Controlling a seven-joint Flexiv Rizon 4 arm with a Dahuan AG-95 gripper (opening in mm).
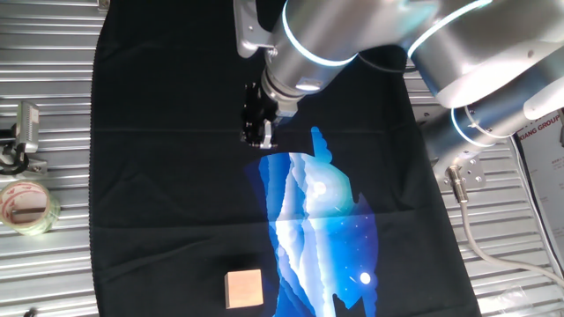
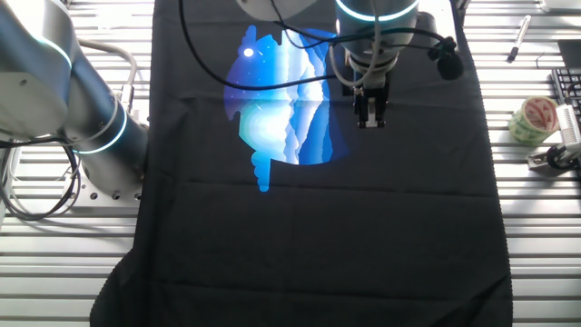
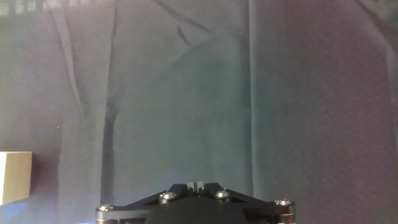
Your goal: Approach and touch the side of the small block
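Observation:
The small block (image 1: 243, 289) is a light tan wooden cube on the black cloth (image 1: 159, 176), near the front edge in one fixed view. It also shows at the left edge of the hand view (image 3: 13, 177), partly cut off. It does not show in the other fixed view. My gripper (image 1: 258, 134) hangs over the cloth beside the blue printed picture (image 1: 317, 220), well away from the block. Its fingers are pressed together and hold nothing. It also shows in the other fixed view (image 2: 370, 116) and at the bottom of the hand view (image 3: 196, 185).
A roll of clear tape (image 1: 26, 204) lies on the metal table left of the cloth; it also shows in the other fixed view (image 2: 534, 118). A metal clip (image 1: 25, 132) sits near it. The arm's base (image 2: 100, 136) and cables stand beside the cloth.

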